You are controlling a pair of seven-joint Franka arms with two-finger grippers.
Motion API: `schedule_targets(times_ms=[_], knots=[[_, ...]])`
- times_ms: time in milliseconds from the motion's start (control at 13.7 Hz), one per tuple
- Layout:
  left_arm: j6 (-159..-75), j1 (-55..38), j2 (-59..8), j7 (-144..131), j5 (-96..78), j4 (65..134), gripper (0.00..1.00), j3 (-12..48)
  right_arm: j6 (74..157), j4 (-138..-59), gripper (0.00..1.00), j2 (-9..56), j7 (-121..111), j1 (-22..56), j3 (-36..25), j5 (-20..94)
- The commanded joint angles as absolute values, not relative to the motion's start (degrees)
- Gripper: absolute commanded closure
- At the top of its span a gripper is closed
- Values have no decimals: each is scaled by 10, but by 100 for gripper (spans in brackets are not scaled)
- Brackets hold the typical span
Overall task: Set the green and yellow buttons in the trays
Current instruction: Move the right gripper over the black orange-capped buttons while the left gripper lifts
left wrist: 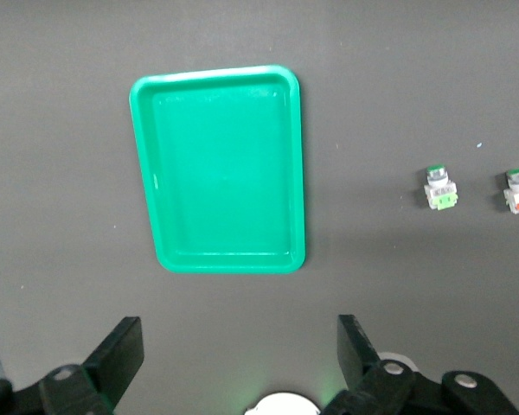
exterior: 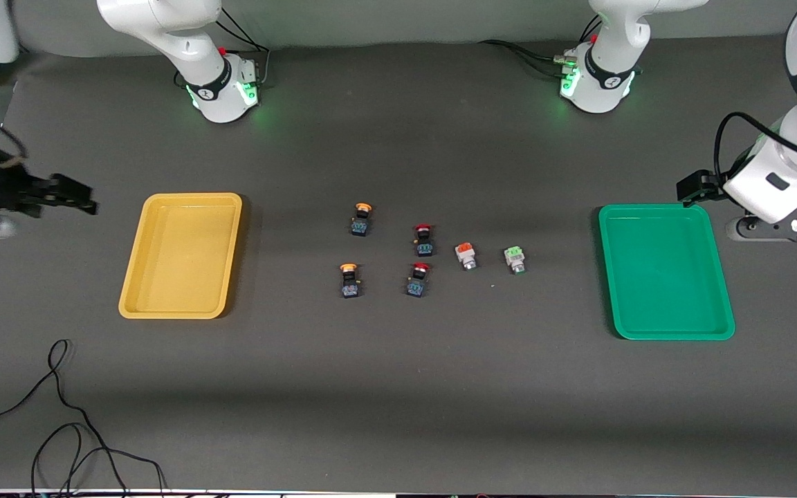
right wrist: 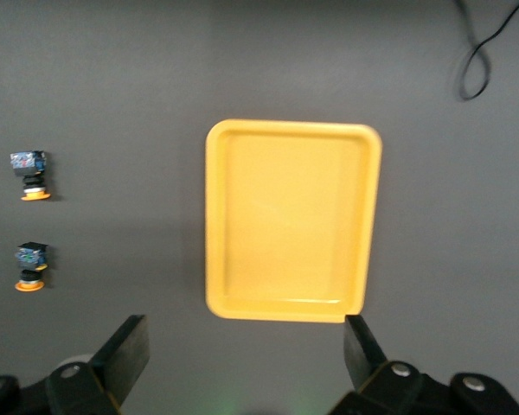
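My right pincer (exterior: 84, 200) hangs with fingers spread apart, just off the yellow tray (exterior: 180, 254). Between my two pincers, two yellow buttons (exterior: 362, 218) and the green button (exterior: 515, 259) sit on the counter (exterior: 398, 380). My left pincer (exterior: 692, 188), fingers spread wide, hovers beside the green tray (exterior: 665, 271).

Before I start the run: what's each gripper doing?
Left gripper: open, empty, beside the green tray.
Right gripper: open, empty, beside the yellow tray.
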State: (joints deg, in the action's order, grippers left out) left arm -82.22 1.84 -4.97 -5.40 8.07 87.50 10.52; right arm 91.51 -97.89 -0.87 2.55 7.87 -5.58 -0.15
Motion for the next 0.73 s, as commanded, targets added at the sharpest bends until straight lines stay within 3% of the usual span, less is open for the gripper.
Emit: schedule_targets(times_ms=[0,219,438,657], knots=[[-793,20,-43,-54,83,870,0,99,971,-1096,0,-85,136,168,-55,-7],[-783,35,-39,-43,79,867,0,93,1020,-1128,0,-81,310,294,-55,-1],[-791,34,-45,-35,74,867,0,94,1092,-1129,0,-26,491,430,-55,-1],[-793,29,-53,-42,69,867,0,96,1148,-1127,0,20,571,501,-55,-1]])
